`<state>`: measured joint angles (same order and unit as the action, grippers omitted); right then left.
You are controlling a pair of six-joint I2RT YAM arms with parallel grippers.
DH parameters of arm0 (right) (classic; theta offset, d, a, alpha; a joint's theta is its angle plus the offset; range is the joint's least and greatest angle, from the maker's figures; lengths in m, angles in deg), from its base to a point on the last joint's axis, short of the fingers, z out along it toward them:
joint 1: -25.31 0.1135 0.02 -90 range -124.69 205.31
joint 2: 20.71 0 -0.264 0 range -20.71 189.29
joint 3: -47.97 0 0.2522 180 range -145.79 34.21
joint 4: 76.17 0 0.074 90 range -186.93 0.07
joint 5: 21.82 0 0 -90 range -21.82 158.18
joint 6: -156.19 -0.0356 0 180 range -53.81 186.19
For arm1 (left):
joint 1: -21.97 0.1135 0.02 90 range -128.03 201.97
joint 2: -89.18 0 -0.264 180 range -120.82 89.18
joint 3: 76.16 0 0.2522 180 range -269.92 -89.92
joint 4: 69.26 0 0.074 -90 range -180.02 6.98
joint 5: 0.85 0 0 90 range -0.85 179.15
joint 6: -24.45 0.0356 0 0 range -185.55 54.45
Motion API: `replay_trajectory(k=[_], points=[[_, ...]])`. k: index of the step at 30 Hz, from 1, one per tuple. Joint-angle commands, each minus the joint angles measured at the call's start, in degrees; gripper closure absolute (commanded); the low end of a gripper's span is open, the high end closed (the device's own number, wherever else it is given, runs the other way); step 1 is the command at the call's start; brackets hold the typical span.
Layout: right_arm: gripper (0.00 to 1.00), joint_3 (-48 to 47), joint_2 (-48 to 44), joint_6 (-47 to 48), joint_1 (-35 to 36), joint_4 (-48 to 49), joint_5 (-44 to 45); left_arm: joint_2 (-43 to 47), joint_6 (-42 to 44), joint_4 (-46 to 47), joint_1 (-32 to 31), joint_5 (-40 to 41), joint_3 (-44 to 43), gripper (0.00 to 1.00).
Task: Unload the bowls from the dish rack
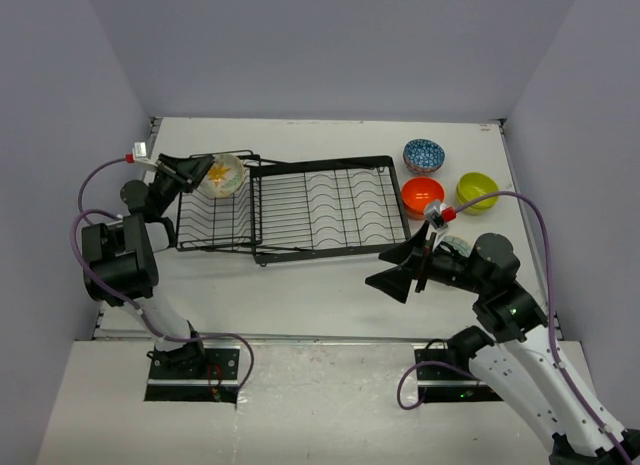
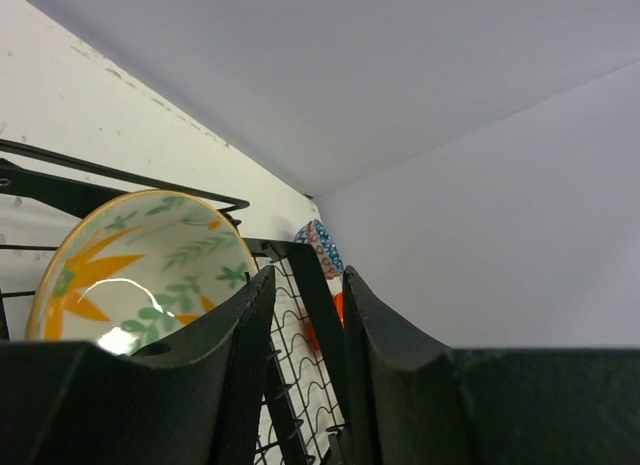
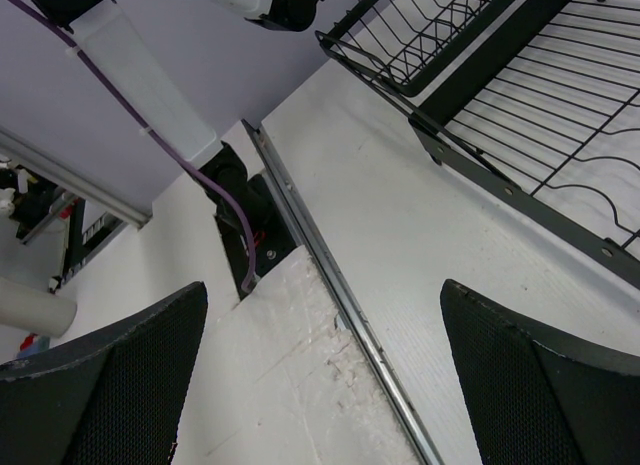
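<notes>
The black wire dish rack (image 1: pixel 330 210) lies in the middle of the table. A cream bowl with orange and green floral marks (image 1: pixel 222 175) leans in its small left section. My left gripper (image 1: pixel 197 171) is right beside this bowl, its jaws a narrow gap apart with rack wire showing between them; in the left wrist view the bowl (image 2: pixel 140 270) sits just left of my left finger (image 2: pixel 215 375). The blue-and-white bowl (image 1: pixel 424 155), orange bowl (image 1: pixel 422 195) and lime green bowl (image 1: pixel 477 190) stand on the table right of the rack. My right gripper (image 1: pixel 397 270) is wide open and empty above the table in front of the rack's right corner. No pinkish bowl shows clearly.
The right wrist view shows the rack's front edge (image 3: pixel 500 95) and the metal strip at the table's near edge (image 3: pixel 340 295). Grey walls close the table at the back and both sides. The left arm's base (image 1: pixel 118 255) stands well in front of the rack's left end.
</notes>
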<state>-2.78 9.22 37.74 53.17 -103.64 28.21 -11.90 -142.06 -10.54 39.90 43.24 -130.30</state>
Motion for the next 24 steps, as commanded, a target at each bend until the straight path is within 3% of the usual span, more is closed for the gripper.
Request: replay_trajectory(k=[1, 9, 10, 14, 17, 18, 19, 20, 21, 24], points=[[0.01, -0.27, -0.23, 0.94, 0.36, 1.23, 0.5, 2.73, 5.75, -5.15, -0.71, 1.52, -2.42, 0.66], [0.01, -0.01, -0.14, 0.94, 0.27, 1.32, 0.42, 6.41, 17.25, -20.51, -2.72, 2.49, -6.71, 0.61], [0.01, -0.01, 0.04, 1.02, 0.27, 1.41, 0.41, 8.77, 23.45, -29.68, -4.03, 4.58, -8.29, 0.6], [0.01, 0.08, 0.12, 0.94, 0.36, 1.5, 0.5, 14.32, 37.46, -50.65, -8.61, 13.9, -17.08, 0.54], [0.01, 0.17, -0.05, 0.94, 0.36, 1.5, 0.42, 16.09, 45.2, -68.83, -12.56, 26.71, -25.86, 0.51], [0.01, 0.17, -0.05, 0.94, 0.36, 1.32, 0.59, 15.91, 46.27, -76.19, -13.7, 37.54, -28.93, 0.51], [0.01, 0.08, -0.14, 0.94, 0.36, 1.32, 0.76, 14.69, 47.75, -86.97, -16.24, 42.35, -34.62, 0.51], [0.01, 0.17, -0.14, 0.85, 0.27, 1.41, 0.77, 14.16, 48.55, -90.64, -17.74, 52.23, -36.68, 0.51], [0.01, 0.17, -0.05, 0.85, 0.27, 1.5, 0.68, 12.5, 50.39, -98.08, -22.37, 57.63, -38.96, 0.5], [0.01, 0.26, 0.04, 1.02, 0.36, 1.32, 0.85, 6.97, 50.06, -112.41, -27.67, 70.85, -48.71, 0.48]])
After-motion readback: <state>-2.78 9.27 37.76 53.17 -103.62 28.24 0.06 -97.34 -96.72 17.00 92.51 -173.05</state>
